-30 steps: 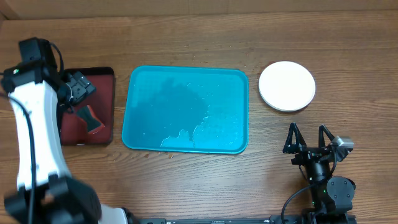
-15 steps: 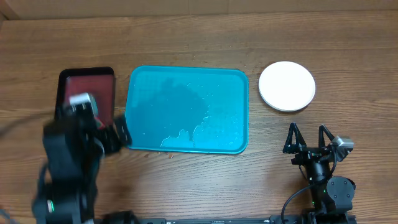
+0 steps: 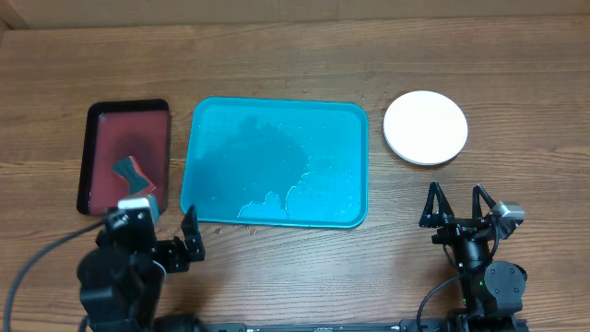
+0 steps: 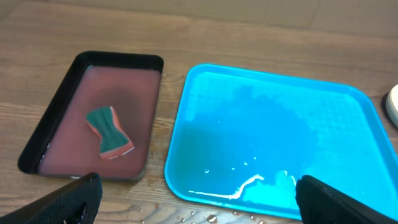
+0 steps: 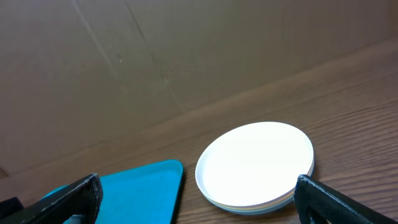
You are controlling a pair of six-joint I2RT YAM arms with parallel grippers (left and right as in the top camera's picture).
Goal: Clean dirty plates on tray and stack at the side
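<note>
Right now the left end effector [image 4: 198, 183] is gaping as wide as it goes near the front-left of the wood-grain bench [image 3: 295, 55], holding nothing. The right end effector [image 3: 455, 203] is standing just as wide at the near right, also gripping nothing. The tray [image 3: 277, 111], a glossy turquoise plastic rectangle with rounded corners and a raised rim, is lying mid-bench, and a wet film is glistening on it. The plates [image 3: 425, 126], round and smooth with a white one on top, are sitting stacked just right of its far corner. A dark red tray [image 3: 101, 166] is lying to the left, holding a waisted, green-topped sponge [image 3: 135, 172].
</note>
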